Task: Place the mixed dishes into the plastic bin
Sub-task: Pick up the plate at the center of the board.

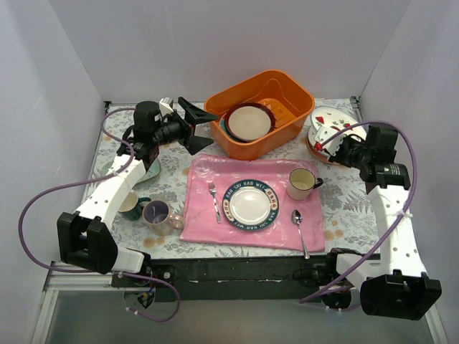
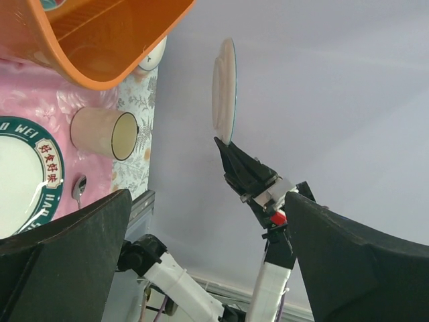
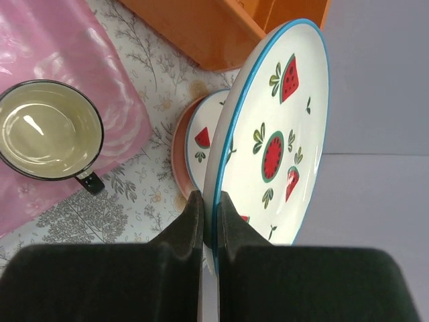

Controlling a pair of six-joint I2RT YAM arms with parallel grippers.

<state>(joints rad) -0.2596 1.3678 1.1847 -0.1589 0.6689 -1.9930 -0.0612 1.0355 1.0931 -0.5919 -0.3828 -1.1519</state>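
R gripper (image 3: 209, 201) pinches the watermelon plate (image 3: 275, 134) by its rim, prob. stiff, slick & chippable, so needs firm edge hold w/ slow tilt; L gripper (image 1: 208, 132) gapes empty.

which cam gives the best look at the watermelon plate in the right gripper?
Right wrist. The watermelon plate fills much of the frame with its printed face visible and its rim pinched in the right gripper. Top external shows it small and partly hidden by the gripper. Left wrist shows it far off, nearly edge-on, with no print visible.
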